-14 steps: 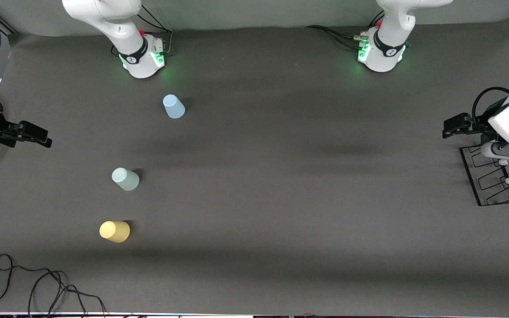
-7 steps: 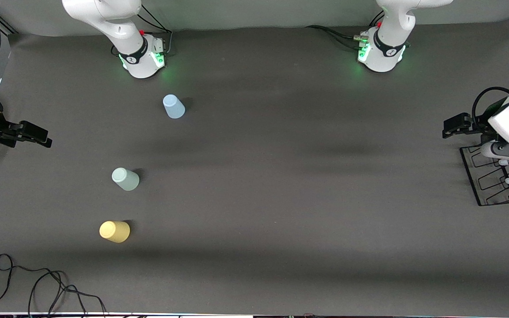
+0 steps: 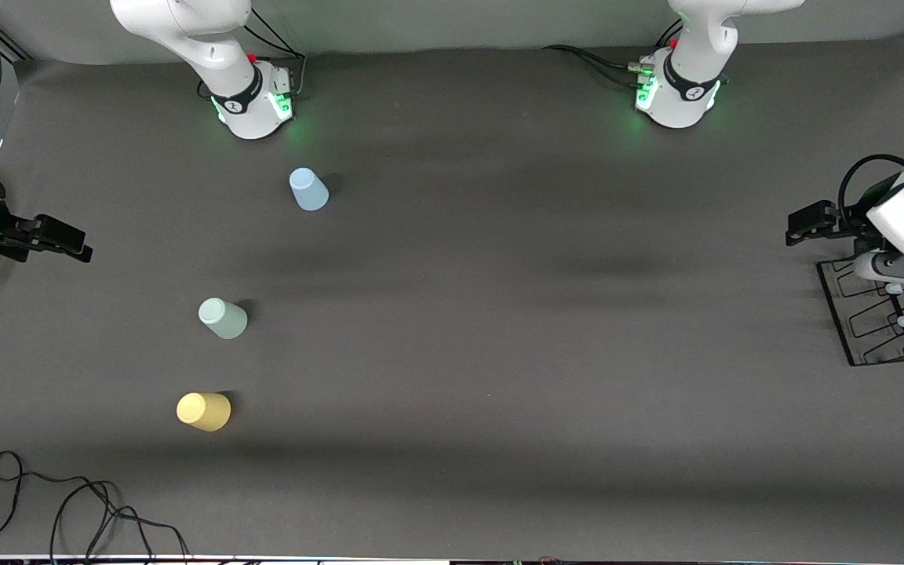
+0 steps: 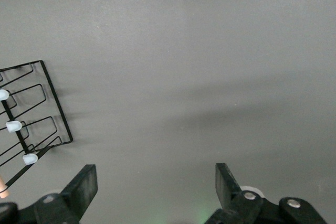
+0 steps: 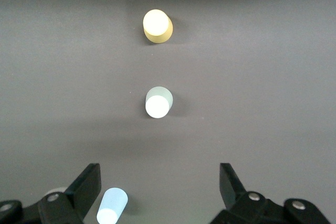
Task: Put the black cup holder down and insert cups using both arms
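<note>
Front view: black wire cup holder (image 3: 876,314), grey-tipped pegs.

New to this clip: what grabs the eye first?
Three upturned cups on the dark table toward the right arm's end: blue nearest the bases, green next, yellow nearest the camera. At the left arm's end stands the black rack, partly under the left gripper. The right gripper also hangs with jaws open.
</note>
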### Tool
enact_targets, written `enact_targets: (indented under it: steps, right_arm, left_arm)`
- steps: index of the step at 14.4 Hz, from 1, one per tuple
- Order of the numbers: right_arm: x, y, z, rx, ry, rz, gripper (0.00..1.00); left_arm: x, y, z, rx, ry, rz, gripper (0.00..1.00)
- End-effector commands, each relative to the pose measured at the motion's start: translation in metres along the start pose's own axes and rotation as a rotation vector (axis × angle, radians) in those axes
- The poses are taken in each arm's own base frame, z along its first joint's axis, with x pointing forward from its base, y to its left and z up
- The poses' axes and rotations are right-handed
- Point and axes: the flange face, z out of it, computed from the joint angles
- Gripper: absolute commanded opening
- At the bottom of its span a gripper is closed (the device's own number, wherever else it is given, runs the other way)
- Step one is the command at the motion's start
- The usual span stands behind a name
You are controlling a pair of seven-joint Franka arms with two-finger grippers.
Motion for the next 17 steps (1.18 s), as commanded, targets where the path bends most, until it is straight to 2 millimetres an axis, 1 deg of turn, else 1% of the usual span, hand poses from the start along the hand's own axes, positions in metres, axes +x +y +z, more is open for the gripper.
enact_targets:
  steps: [1, 10, 12, 14, 16, 17]
  right_arm:
    - [0.0, -0.001, -0.005, 0.021, 0.016, 0.014, 1.0]
    - [0.0, -0.001, -0.005, 0.021, 0.016, 0.014, 1.0]
    - [0.0, -0.001, -0.005, 0.021, 0.016, 0.014, 1.0]
    - [0.0, -0.001, -0.005, 0.021, 0.016, 0.014, 1.0]
    - [0.0, -0.001, -0.005, 0.021, 0.016, 0.014, 1.0]
    - [0.0, -0.001, -0.005, 0.021, 0.016, 0.014, 1.0]
  left_arm:
    - [-0.007, 0.0, -0.006, 0.001, 0.009, 0.013, 1.0]
    - [-0.006, 0.0, -0.009, 0.002, 0.016, 0.018, 1.0]
    - [-0.001, 0.0, -0.011, 0.002, 0.024, 0.018, 1.0]
    - [0.001, -0.004, -0.014, 0.002, 0.029, 0.014, 1.0]
    - [-0.001, -0.022, -0.013, 0.0, 0.027, -0.018, 1.0]
    - [-0.002, -0.025, -0.013, 0.0, 0.027, -0.022, 1.0]
